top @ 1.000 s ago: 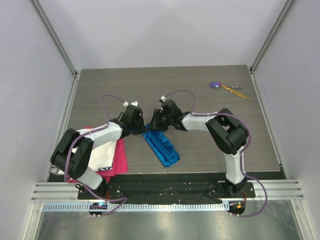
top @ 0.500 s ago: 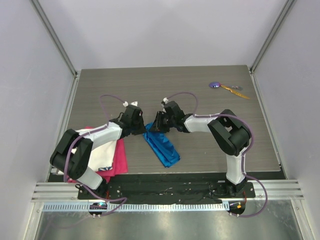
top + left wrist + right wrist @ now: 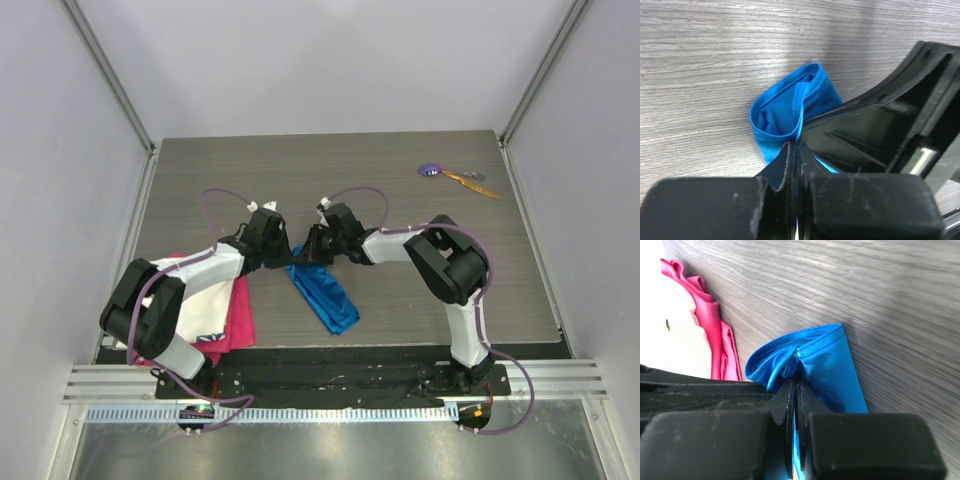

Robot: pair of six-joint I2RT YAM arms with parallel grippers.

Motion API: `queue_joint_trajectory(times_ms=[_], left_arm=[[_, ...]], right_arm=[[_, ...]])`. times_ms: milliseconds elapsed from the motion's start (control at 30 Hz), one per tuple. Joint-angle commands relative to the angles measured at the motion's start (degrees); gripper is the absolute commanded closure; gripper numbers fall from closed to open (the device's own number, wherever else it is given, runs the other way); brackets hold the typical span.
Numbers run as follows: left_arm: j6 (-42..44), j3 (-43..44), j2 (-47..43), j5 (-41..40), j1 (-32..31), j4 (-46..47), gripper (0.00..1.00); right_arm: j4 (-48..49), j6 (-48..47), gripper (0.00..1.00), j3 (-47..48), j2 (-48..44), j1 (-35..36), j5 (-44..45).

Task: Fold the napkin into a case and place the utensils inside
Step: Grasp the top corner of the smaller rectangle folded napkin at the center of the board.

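Note:
The blue napkin (image 3: 327,297) lies as a narrow folded strip, a case shape, between the arms, its far end open like a pouch mouth (image 3: 782,112). My left gripper (image 3: 285,257) is shut on one lip of that mouth (image 3: 796,146). My right gripper (image 3: 309,253) is shut on the opposite lip (image 3: 796,382), where the shiny cloth (image 3: 827,362) bunches at its fingertips. The two grippers stand close together, facing each other. The utensils lie far off at the back right: a purple-headed one (image 3: 431,170) and an orange-yellow one (image 3: 471,182).
A pink cloth (image 3: 239,318) and a white cloth (image 3: 207,310) lie under the left arm at the near left, also showing as the pink cloth (image 3: 715,332) in the right wrist view. Grey walls enclose the wooden table (image 3: 400,200).
My right gripper has closed its jaws onto the napkin's edge. The left gripper has stayed shut on the napkin.

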Motion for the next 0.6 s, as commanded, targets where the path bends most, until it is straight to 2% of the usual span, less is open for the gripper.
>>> queue_joint_trajectory(times_ms=[0, 200, 400, 567], left_arm=[[-1.3, 1.8, -1.0, 1.1, 0.5, 0.4, 1.0], [-1.4, 2.9, 0.9, 0.9, 1.1, -1.1, 1.0], [-0.9, 2.2, 0.6, 0.9, 1.1, -1.5, 1.0], [-0.6, 2.2, -0.6, 0.7, 1.1, -2.2, 1.0]], right_arm=[[2.4, -0.4, 0.97, 1.8, 1.5, 2.0, -2.0], [2.6, -1.2, 0.97, -1.8, -1.5, 0.3, -1.6], [-4.3, -4.8, 0.87, -1.2, -6.3, -1.0, 1.5], [-6.0, -6.0, 0.85, -0.4, -6.4, -1.5, 1.5]])
